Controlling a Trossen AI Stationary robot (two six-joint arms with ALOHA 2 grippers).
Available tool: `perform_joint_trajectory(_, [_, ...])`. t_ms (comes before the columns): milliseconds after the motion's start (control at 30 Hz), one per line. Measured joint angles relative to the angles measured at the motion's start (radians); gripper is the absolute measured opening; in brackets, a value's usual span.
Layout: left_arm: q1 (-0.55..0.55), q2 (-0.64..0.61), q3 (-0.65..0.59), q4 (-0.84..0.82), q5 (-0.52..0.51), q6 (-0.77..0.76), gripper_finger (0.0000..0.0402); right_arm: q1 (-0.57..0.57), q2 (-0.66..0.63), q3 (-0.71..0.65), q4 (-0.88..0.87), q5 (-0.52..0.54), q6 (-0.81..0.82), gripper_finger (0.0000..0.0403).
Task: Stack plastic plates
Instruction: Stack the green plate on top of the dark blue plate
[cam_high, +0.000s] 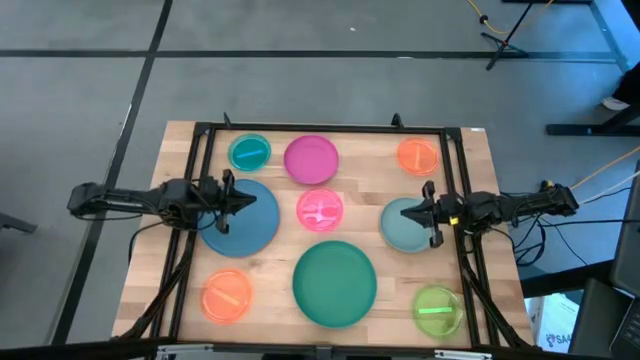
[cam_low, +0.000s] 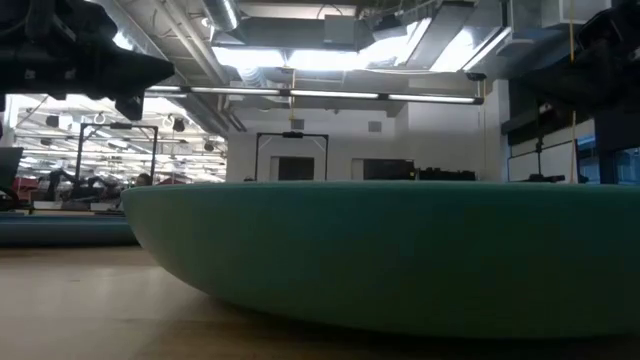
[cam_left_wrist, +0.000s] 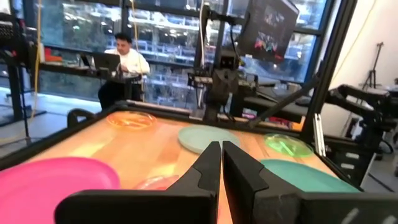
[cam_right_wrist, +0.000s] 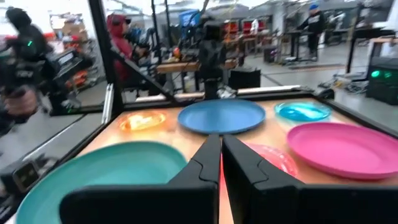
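Nine plates lie flat on the wooden table, none stacked. In the high view: large blue plate (cam_high: 240, 218), large teal plate (cam_high: 334, 283), magenta plate (cam_high: 311, 159), pink plate (cam_high: 320, 209), grey-blue plate (cam_high: 403, 228), small teal plate (cam_high: 249, 152), two orange plates (cam_high: 418, 155) (cam_high: 227, 296), lime green plate (cam_high: 437, 310). My left gripper (cam_high: 252, 200) (cam_left_wrist: 221, 149) is shut and hovers over the blue plate's right part. My right gripper (cam_high: 408, 212) (cam_right_wrist: 221, 142) is shut above the grey-blue plate's left part. The low view is filled by the teal plate (cam_low: 400, 250).
A black frame (cam_high: 330, 128) runs round the table's far and side edges. Bare wood shows between the plates, with the pink plate midway between the two grippers. People (cam_left_wrist: 127, 62) sit and stand in the room beyond the table.
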Motion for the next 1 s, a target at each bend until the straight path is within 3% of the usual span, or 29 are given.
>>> perform_joint_trajectory(233, [-0.062, 0.169, 0.000, 0.131, -0.070, -0.002, 0.0009, 0.000, 0.000, 0.000, 0.036, 0.018, 0.027, 0.0012])
perform_joint_trajectory(467, [-0.159, 0.315, 0.017, 0.197, -0.182, -0.022, 0.0009, 0.000, 0.041, 0.000, 0.074, 0.107, 0.019, 0.0012])
perform_joint_trajectory(700, [-0.247, 0.496, 0.148, 0.199, -0.230, -0.021, 0.0009, 0.000, 0.158, 0.000, 0.225, 0.119, -0.011, 0.0012])
perform_joint_trajectory(1000, [-0.306, 0.832, 0.352, 0.185, -0.231, -0.020, 0.0009, 0.000, 0.321, 0.050, 0.295, 0.101, -0.052, 0.0012])
